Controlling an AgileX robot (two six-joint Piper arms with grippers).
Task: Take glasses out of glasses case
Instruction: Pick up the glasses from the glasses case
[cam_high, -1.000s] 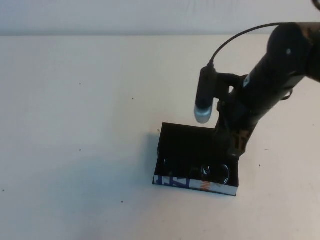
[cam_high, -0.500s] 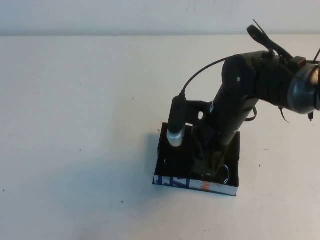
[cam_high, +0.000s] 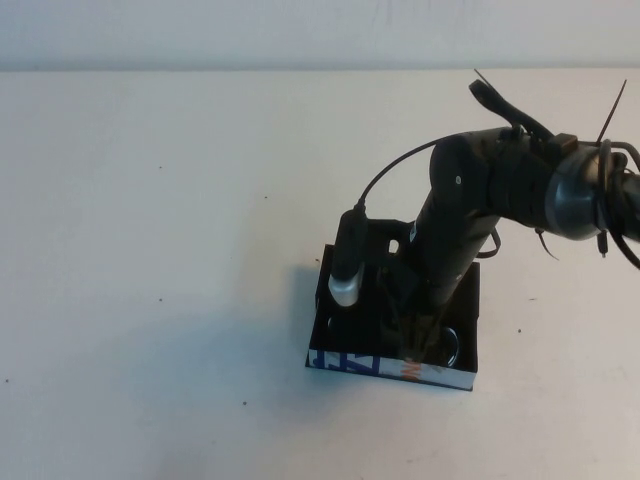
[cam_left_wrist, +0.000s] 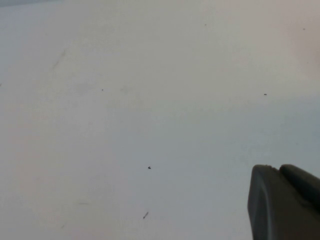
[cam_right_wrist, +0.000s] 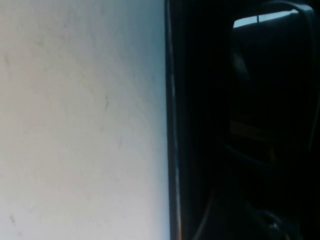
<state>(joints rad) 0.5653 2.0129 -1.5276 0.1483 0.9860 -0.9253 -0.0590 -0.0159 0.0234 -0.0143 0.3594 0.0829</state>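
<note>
The glasses case (cam_high: 345, 362) is a black shallow box near the table's front, its front edge printed white, blue and orange. The black glasses (cam_high: 452, 346) lie inside it near the front wall; only parts of the lens rims show beside the arm. My right gripper (cam_high: 410, 335) reaches down into the case over the middle of the glasses, and the arm hides its tip. In the right wrist view the case wall (cam_right_wrist: 171, 110) and a lens rim (cam_right_wrist: 296, 7) are close up. My left gripper (cam_left_wrist: 280, 172) hovers shut and empty over bare table, out of the high view.
The pale table (cam_high: 160, 200) stretches wide to the left and behind the case. The right arm's wrist camera (cam_high: 346, 268) hangs over the case's left half. A cable loops above the arm.
My right arm has swung left and lowered from the case's back right corner into the case, over the glasses. The case has not moved.
</note>
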